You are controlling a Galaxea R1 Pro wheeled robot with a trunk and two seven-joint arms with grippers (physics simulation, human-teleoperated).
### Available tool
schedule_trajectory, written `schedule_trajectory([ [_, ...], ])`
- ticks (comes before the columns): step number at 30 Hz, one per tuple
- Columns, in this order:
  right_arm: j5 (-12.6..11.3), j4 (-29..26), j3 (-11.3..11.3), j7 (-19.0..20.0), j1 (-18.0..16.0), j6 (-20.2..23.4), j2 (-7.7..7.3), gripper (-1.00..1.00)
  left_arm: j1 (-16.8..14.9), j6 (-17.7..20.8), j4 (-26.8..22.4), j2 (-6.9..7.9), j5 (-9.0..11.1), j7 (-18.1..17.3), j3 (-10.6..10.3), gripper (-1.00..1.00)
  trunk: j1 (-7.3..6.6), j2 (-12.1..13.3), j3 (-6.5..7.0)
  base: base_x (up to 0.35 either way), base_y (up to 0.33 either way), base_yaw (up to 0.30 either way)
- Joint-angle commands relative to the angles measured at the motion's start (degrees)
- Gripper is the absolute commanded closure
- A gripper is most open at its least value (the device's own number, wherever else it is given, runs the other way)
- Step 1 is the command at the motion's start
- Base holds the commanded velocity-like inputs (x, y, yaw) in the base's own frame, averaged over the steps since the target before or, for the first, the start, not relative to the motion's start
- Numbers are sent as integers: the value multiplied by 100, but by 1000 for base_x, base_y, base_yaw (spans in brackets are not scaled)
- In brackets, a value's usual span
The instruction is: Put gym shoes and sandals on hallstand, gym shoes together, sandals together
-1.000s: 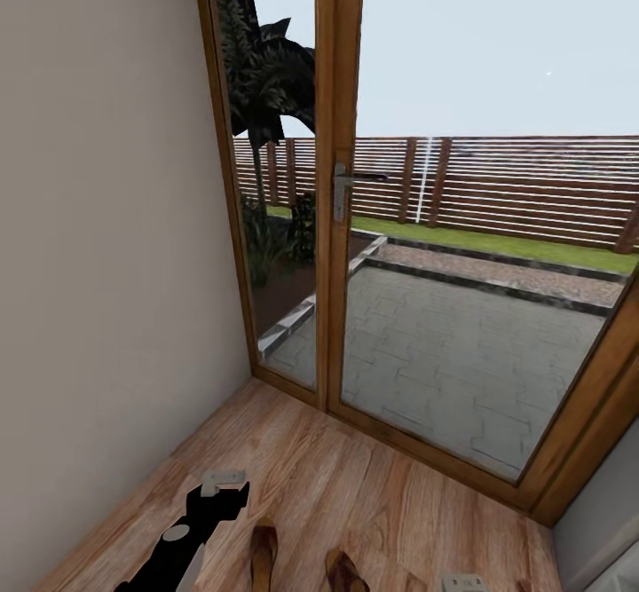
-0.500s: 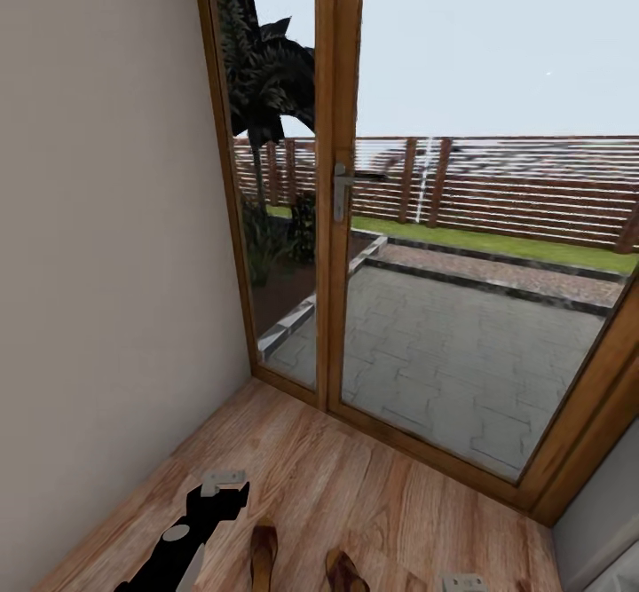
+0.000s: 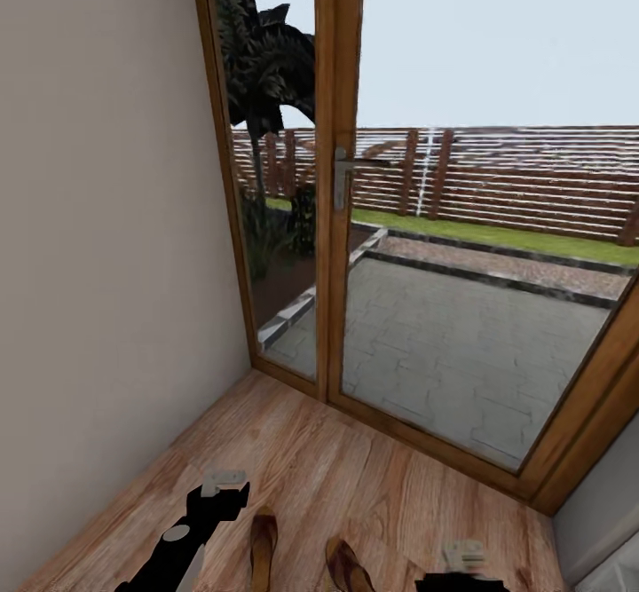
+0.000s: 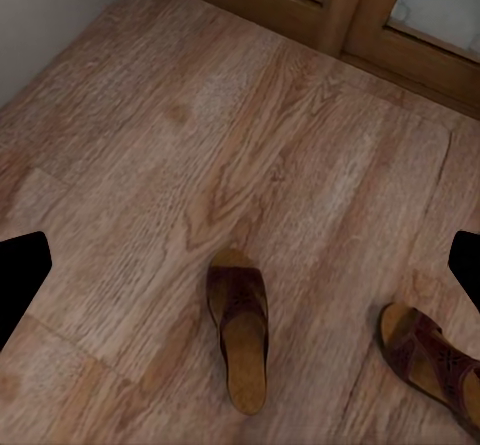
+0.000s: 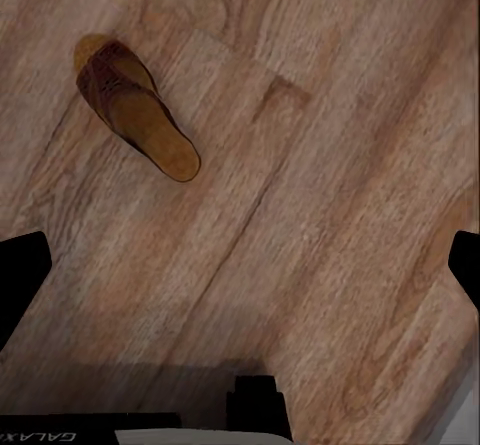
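at nine o'clock in the head view stands a plain beige wall (image 3: 106, 246), meeting the wood floor (image 3: 355, 477) low down. at seven o'clock the left gripper (image 3: 222, 484) hangs above the planks with nothing in it; in its wrist view the two black fingers (image 4: 20, 280) sit far apart at the frame's sides, so it is wide open. just past it, at six o'clock, lie the two sandals: the left sandal (image 3: 263, 546) (image 4: 238, 327) and, near it but apart, the right sandal (image 3: 348, 567) (image 4: 432, 360), both flat on the floor. at five o'clock the right gripper (image 3: 464, 556) hangs over bare planks, spread wide and empty, with one sandal (image 5: 135, 107) in its wrist view. from twelve to three o'clock runs the glass door (image 3: 337, 219) with its metal handle (image 3: 343, 179).
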Motion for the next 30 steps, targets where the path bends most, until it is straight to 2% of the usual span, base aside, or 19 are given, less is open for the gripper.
schedule_trajectory([
  [1, -5, -385, -5, -4, -5, 188, -2, -100, -1, 29, -11, 0, 4, -4, -2, -100, 22, -45, -34, 0, 0, 50],
  [3, -7, -746, -8, 0, -9, 438, -4, -100, -1, 27, -11, -2, 1, -4, -5, -100, 66, -125, -89, 0, 0, 67],
  [5, -8, -1262, -12, 7, -13, 903, -8, -100, -1, 19, -11, -5, -3, -4, -9, -100, 110, -205, -144, 0, 0, 87],
  [6, -10, -1680, -13, 14, -14, 1326, -12, -100, -1, -25, -11, -7, -6, -4, -11, -100, 132, -245, -171, 0, 0, 99],
  [8, -10, -1924, -15, 19, -15, 1587, -14, -100, -1, -95, -8, -8, -7, -4, -12, -100, 176, -325, -226, 0, 0, 102],
  [15, -11, -2150, -14, 31, -15, 1831, -6, -100, -1, -329, 191, -9, -20, -4, -32, -100, 330, -606, -417, 0, 0, 107],
  [19, -9, -2224, -3, 28, -8, 1866, 16, -100, -1, -742, 462, -9, -34, -4, -39, -100, 418, -767, -526, 0, 0, 127],
  [25, -11, -2235, -14, 32, -10, 1868, 10, -100, -1, -799, 485, -9, -34, -4, -32, -100, 549, -1007, -689, 0, 0, 75],
  [30, -11, -2236, -16, 31, -8, 1869, 4, -100, -1, -807, 489, -9, -35, -4, -31, -100, 659, -1208, -824, 0, 0, -88],
])
